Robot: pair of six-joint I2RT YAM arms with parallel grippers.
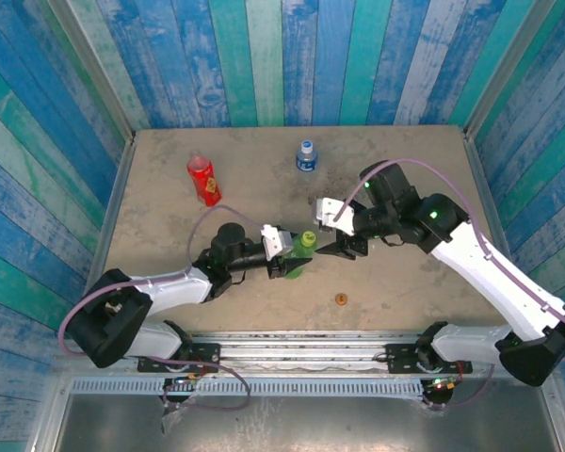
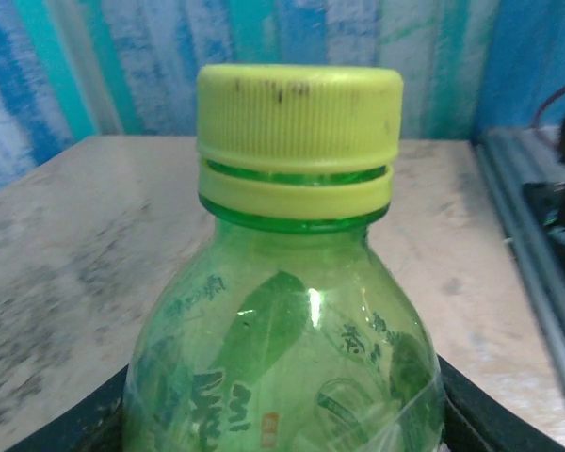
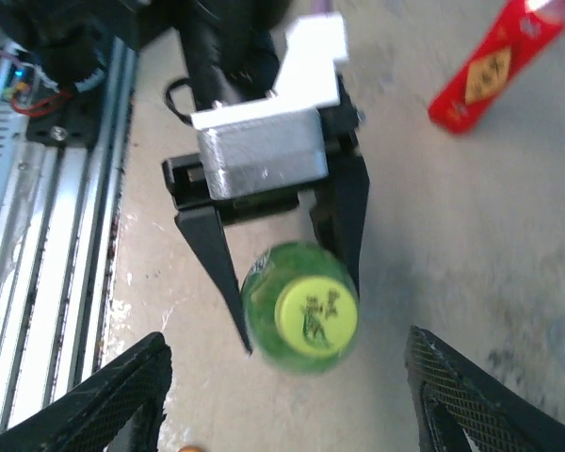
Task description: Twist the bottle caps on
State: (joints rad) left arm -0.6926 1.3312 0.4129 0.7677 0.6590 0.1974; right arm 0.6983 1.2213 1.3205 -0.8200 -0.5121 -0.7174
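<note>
At the far left of the worn, stained beige table the red bottle is seen standing upright, well apart from both arms; whether it is capped cannot be told. Nearer the middle, the left gripper is clenched about the upper body of the green bottle, which is held upright on the table; the light green cap is seated on its neck, though how tightly cannot be judged. The bottle is judged light, thin-walled and easily dented, its glossy label likely slippery; the firmest hold is expected low on the body, while the ribbed skirt of the cap should be pinched for turning. Behind it the clear bottle stands upright at the far side with a blue cap on top; the orange cap lies loose near the front edge. To the right, the right gripper hangs above the green cap with its jaws spread wide, nothing grasped. The table is enclosed by blue and teal plank walls; a metal rail runs along its near edge.
</note>
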